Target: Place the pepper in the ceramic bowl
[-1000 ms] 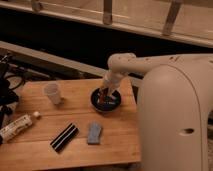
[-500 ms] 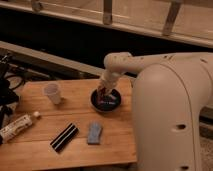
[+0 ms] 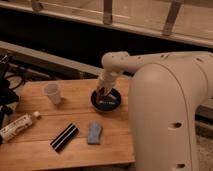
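Red-orange, the pepper (image 3: pixel 101 91) sits at the tip of the end effector (image 3: pixel 102 91), fingers opening to release it into the ceramic bowl (image 3: pixel 106 100) on the wooden counter (image 3: pixel 75 112).

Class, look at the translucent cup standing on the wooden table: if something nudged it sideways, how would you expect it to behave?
The cup looks thin and see-through, so it is probably light and would slide or tip easily. It stands upright and taller than wide, which favours toppling; on its side it might roll. The gripper is over the ceramic bowl, away from it.
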